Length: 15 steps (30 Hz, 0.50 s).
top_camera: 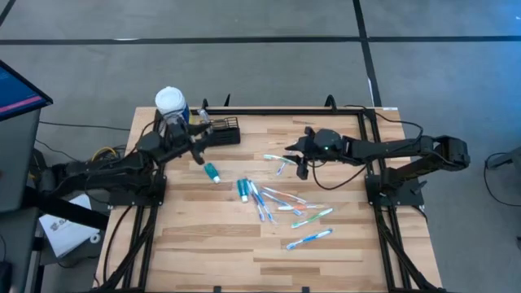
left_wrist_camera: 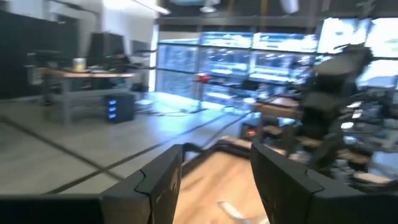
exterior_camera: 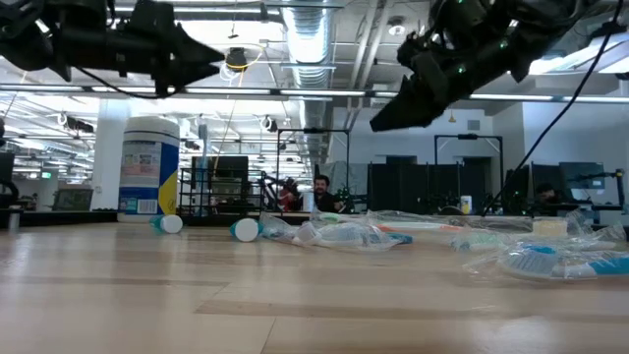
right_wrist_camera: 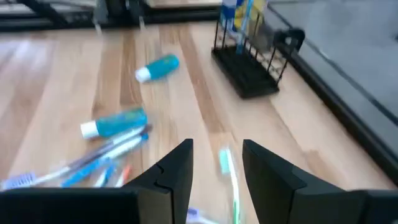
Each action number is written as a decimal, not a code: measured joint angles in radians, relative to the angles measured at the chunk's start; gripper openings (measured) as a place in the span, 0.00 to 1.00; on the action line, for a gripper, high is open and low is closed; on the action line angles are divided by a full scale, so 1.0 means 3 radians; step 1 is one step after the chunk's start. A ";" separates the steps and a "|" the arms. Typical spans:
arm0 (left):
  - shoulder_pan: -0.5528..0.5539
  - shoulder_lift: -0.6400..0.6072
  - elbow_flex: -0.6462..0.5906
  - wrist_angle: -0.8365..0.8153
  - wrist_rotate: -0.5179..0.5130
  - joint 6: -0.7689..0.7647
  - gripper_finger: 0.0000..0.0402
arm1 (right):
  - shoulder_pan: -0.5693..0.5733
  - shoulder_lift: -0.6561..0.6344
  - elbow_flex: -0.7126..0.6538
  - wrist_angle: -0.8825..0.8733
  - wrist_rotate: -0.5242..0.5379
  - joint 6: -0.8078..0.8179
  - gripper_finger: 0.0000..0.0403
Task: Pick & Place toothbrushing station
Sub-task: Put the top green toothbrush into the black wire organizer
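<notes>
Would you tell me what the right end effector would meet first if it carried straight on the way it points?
Probably the toothbrush lying just ahead of the right end effector; the black caddy stands farther off, though depth is uncertain.

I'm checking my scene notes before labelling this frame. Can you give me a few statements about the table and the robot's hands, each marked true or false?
1. The black wire caddy stands at the table's far edge, beside the big white-capped bottle. True.
2. The right hand is shut on a toothbrush. False: its fingers are apart and empty, above a green toothbrush.
3. Two small teal tubes lie on the wood. True.
4. The left hand holds the caddy. False: it is open and empty, near the caddy.
5. All toothbrushes are inside the caddy. False: they lie scattered on the table.
</notes>
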 joint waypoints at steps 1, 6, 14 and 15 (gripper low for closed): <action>-0.0075 0.0007 0.0000 0.0017 0.0001 0.0000 0.46 | -0.0025 0.0039 0.0002 -0.0068 -0.0001 -0.0014 0.32; -0.0395 0.0015 0.0000 0.0067 0.0001 0.0001 0.46 | -0.0160 0.0274 -0.0001 -0.0345 0.0003 -0.0189 0.32; -0.0670 0.0198 0.0000 0.0075 -0.0001 0.0022 0.46 | -0.0318 0.0402 -0.0006 -0.0753 0.0002 -0.0315 0.32; -0.0682 0.0242 0.0000 0.0080 -0.0002 0.0022 0.46 | -0.0324 0.0402 -0.0006 -0.0794 0.0002 -0.0315 0.32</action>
